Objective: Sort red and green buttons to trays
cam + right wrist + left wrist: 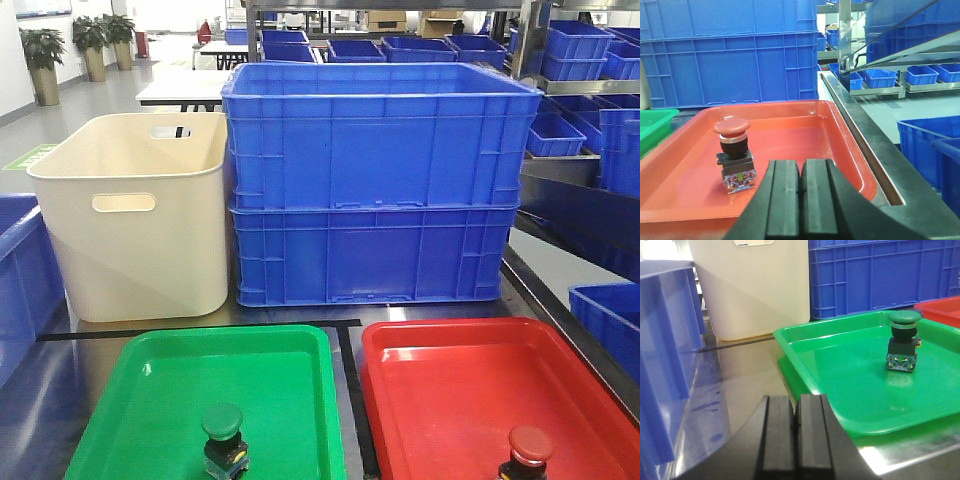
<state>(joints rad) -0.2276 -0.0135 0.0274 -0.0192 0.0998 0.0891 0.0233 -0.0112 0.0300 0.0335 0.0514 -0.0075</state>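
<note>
Grippers left [796, 440] and right [800, 205] are both pressed together, empty, touching neither button.

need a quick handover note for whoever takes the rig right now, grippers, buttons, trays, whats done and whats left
Left gripper: shut, empty, low over the table beside the green tray.
Right gripper: shut, empty, at the near edge of the red tray.
Green button: upright in the green tray.
Red button: upright in the red tray.
Done: both buttons are in the matching trays.
Left: nothing visible to sort.
</note>
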